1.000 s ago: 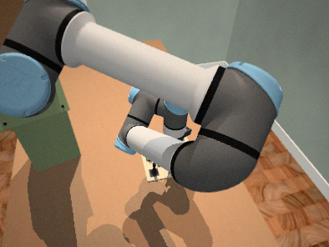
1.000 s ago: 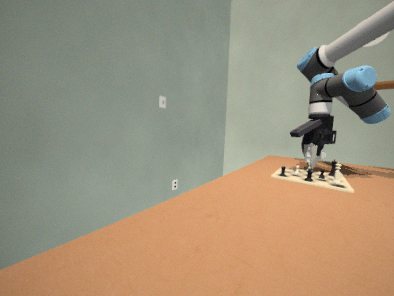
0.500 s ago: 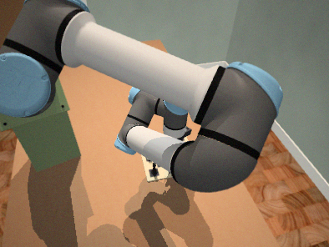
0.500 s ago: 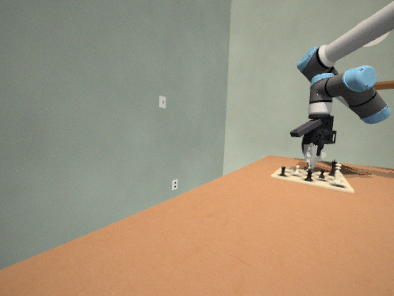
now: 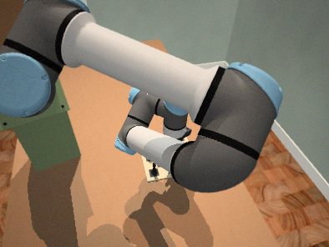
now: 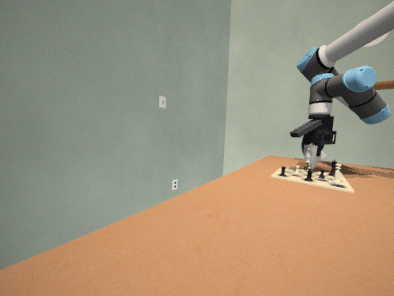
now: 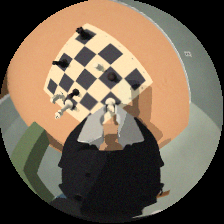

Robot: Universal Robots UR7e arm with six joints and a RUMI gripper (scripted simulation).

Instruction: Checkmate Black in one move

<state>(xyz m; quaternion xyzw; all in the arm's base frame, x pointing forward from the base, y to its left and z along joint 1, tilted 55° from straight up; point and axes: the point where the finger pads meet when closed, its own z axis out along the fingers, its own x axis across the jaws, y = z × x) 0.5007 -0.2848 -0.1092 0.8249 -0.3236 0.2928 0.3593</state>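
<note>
- The gripper [image 7: 109, 111] was clamped on a white chess piece [image 7: 109, 104] — too small to name — held low over the near edge of the chessboard [image 7: 131, 60].
- Black pieces, one [image 7: 111, 77] near the middle, stood scattered across the squares.
- White pieces [image 7: 63, 102] clustered at the board's left corner.
- The board lay on the orange-brown table [image 6: 200, 235].

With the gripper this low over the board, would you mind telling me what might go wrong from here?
1. The gripper is shut on a white piece at the chessboard edge; released off-centre, it might straddle squares or tip.
2. Black pieces stand close by; the fingers could knock one while opening.
</note>
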